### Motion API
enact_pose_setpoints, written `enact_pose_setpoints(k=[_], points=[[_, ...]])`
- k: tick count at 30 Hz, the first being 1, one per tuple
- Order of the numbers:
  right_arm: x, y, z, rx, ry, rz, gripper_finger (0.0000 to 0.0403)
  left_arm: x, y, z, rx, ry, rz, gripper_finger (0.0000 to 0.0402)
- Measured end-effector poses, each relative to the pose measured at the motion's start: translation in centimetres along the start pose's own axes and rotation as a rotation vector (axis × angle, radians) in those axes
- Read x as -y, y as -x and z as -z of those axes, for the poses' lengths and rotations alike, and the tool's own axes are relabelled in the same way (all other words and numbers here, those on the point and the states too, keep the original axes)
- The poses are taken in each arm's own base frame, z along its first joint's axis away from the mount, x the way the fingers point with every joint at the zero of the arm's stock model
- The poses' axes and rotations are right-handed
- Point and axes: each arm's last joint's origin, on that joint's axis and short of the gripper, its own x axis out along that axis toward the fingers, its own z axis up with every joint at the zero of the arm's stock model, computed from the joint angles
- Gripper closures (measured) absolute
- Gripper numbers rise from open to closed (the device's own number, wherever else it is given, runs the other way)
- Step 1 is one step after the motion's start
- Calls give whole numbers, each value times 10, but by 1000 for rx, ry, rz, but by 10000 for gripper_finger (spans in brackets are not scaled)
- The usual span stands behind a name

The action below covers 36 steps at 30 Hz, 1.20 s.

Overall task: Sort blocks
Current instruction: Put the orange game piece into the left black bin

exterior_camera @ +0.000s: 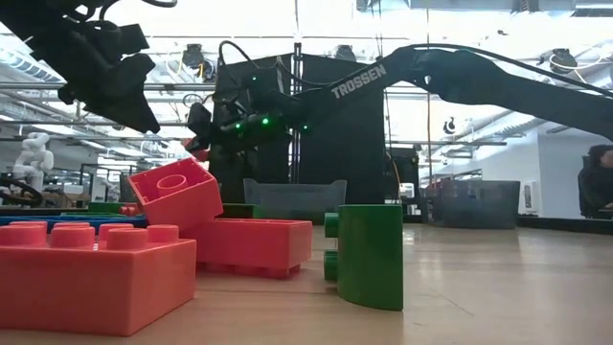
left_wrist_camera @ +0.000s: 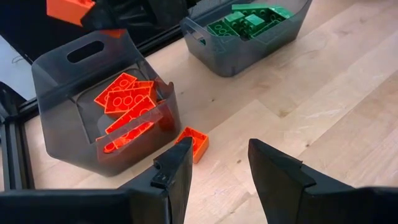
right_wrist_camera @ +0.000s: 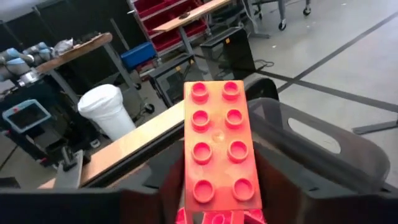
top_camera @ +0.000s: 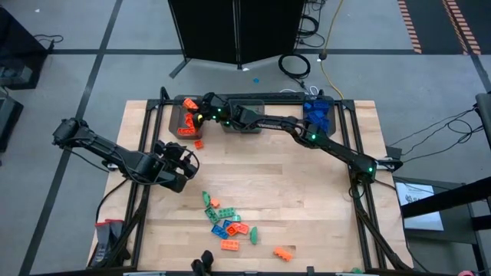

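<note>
Clearly the step in hand is dropping an orange brick into the grey translucent plastic bin of orange bricks (top_camera: 184, 123) at the table's far left corner. Working from the left: the left gripper (top_camera: 182, 162) hovers empty with fingers parted over bare wood, looking toward that bin and the lone small orange brick (left_wrist_camera: 194, 142) lying on the table just beside its wall. Further right, the right gripper (top_camera: 201, 107) reaches across the middle bin of green bricks (left_wrist_camera: 249, 34) and is poised above the orange bin with a long orange studded eight-stud brick (right_wrist_camera: 219, 146) between its fingers; whether the grip is firm or already loosening I cannot tell. To do it well, I judge the brick should be let go squarely over the bin's middle, clear of the rim. The loose pile of mixed orange, green and blue bricks (top_camera: 226, 222) waits near the front edge. The far right bin of blue bricks (top_camera: 317, 115) is partly hidden by the arm.
</note>
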Motion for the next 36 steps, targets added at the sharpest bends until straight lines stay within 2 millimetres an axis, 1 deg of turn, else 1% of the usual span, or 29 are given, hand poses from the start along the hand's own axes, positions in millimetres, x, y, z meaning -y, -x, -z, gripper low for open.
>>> enact_pose_setpoints(k=[3, 4, 6, 10, 12, 14, 16, 17, 18, 20, 22, 25, 27, 29, 31, 34, 36], points=[[0, 0, 0, 5, 1, 13, 187, 0, 0, 0, 0, 0, 0, 241], [1, 0, 0, 2, 1, 16, 175, 0, 0, 0, 0, 0, 0, 241], [1, 0, 0, 2, 1, 17, 163, 0, 0, 0, 0, 0, 0, 241], [0, 0, 1, -12, 2, -11, 169, 0, 0, 0, 0, 0, 0, 241], [-2, 1, 0, -34, 12, -64, 178, 0, 0, 0, 0, 0, 0, 241], [-7, 2, -4, -43, 72, -134, 185, 0, 0, 0, 0, 0, 0, 241], [-13, 6, -16, -34, 149, -213, 190, 0, 0, 0, 0, -1, 0, 241], [-17, 10, -24, -28, 202, -224, 192, 0, 0, 0, 0, -1, 0, 241], [-21, 14, -34, -34, 261, -227, 193, 0, 0, 0, 0, 0, 0, 241], [-32, 29, -62, -30, 406, -221, 193, 0, 0, 0, 0, 0, 0, 241], [-46, 52, -98, -24, 566, -210, 193, 0, 0, 0, -1, 0, 1, 241], [-71, 100, -154, -40, 783, -210, 193, 0, 0, 0, -1, -1, 0, 241], [-82, 135, -179, -118, 880, -216, 193, 0, 0, 0, -1, -1, 0, 241], [-89, 168, -192, -231, 907, -226, 193, 0, 0, 0, -1, -1, 0, 241], [-99, 203, -202, -333, 873, -233, 193, 0, 0, 0, 0, -1, 0, 241], [-124, 269, -224, -399, 808, -261, 193, 0, 0, 0, 6, -2, -3, 241], [-138, 311, -231, -455, 739, -284, 193, 0, 0, 0, 15, -2, -7, 241]])
